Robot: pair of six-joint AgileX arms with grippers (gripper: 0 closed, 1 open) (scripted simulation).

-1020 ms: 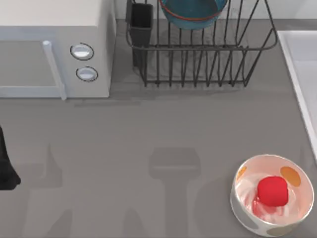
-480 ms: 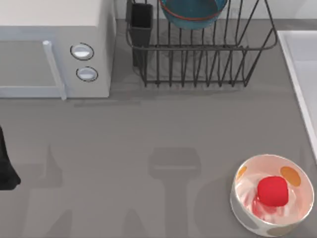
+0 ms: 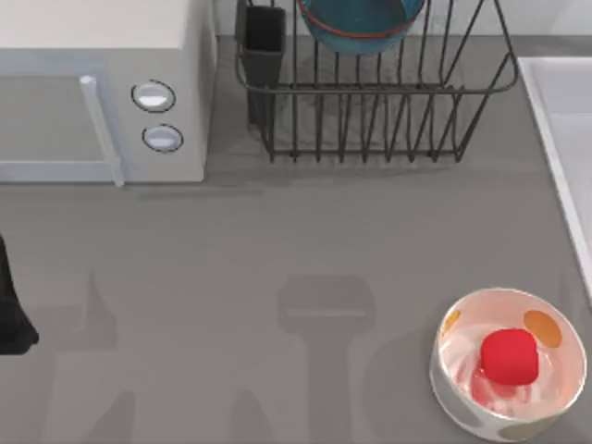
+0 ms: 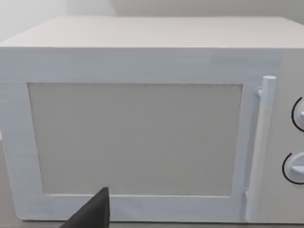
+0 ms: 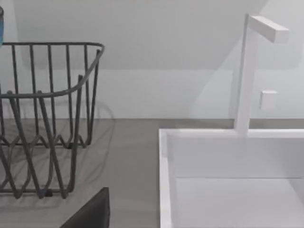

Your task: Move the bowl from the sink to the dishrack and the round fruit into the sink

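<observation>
the bowl [image 3: 361,23] sits in the dishrack [image 3: 379,92], so we're onto the round fruit [image 3: 509,356], resting in the white bowl [image 3: 507,365] near the sink [image 3: 560,139], and next we need a gripper over it, though we cannot tell either gripper's opening.

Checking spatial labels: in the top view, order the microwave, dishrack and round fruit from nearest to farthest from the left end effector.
1. Microwave, back left, nearest the left end effector at the left edge.
2. Dishrack, back centre.
3. Round fruit, inside the white bowl, front right.
</observation>
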